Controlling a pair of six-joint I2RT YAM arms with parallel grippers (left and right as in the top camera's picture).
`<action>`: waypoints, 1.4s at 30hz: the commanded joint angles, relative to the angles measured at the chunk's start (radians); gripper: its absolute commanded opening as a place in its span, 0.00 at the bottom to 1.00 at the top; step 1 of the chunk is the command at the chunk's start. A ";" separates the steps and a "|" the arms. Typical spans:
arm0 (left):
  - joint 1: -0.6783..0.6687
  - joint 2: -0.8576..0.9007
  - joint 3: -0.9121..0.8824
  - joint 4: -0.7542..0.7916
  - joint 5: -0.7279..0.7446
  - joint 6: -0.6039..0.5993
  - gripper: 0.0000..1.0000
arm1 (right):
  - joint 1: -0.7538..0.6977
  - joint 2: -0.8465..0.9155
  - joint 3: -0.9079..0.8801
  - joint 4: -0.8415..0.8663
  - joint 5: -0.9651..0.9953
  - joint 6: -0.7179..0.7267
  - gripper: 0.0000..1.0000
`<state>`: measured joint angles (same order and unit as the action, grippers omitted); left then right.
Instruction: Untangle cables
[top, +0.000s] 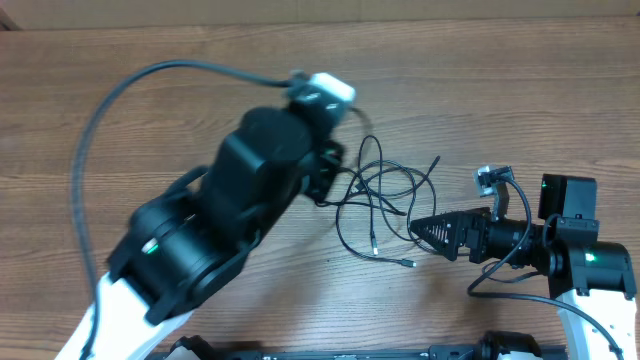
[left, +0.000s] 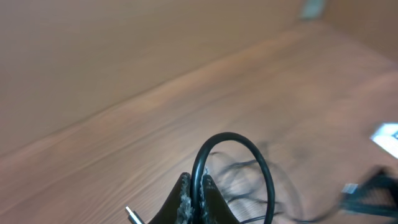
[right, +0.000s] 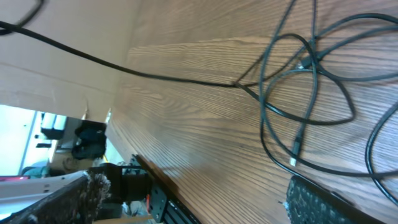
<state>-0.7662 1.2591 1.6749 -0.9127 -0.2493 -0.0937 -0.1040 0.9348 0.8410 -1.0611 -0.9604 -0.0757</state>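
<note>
Wood-grain table (top: 520, 90) fills the overhead view, and you have both arms reaching in over it.

On the left, your left gripper (left: 198, 188) has its fingers pressed together on a single black loop (left: 231, 135), which stands up out of the pinch. The wrist picture is blurred, so you cannot tell which strand it belongs to. From overhead the arm's body hides the grip itself.

In the middle, the cables (top: 385, 195) lie on the wood between the two arms as several loose, overlapping loops. They cross each other at more than one spot near the centre. Two plug ends (top: 408, 263) trail free toward the near edge, and another points away at the upper right.

On the right, your right gripper (top: 420, 228) sits just beside the pile's right edge. Its fingers (right: 68, 199) are spread wide and hold nothing.

Judged from this, you are early to midway. One strand is gripped and the knot looks slack rather than tight, but no cord lies separate yet. You have every crossing left to pull apart.
</note>
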 joint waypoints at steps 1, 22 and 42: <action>-0.005 -0.039 0.013 -0.084 -0.381 -0.133 0.05 | 0.004 -0.007 -0.006 0.001 0.029 0.000 0.93; -0.005 -0.042 -0.019 -0.576 -0.321 -0.594 1.00 | 0.004 0.121 -0.006 0.075 0.104 0.001 1.00; 0.687 -0.042 -0.019 -0.474 0.402 -0.007 1.00 | 0.332 0.389 -0.006 0.545 0.278 0.291 1.00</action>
<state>-0.1406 1.2182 1.6608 -1.3846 0.0284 -0.1955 0.1692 1.2945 0.8402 -0.5732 -0.7906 0.1322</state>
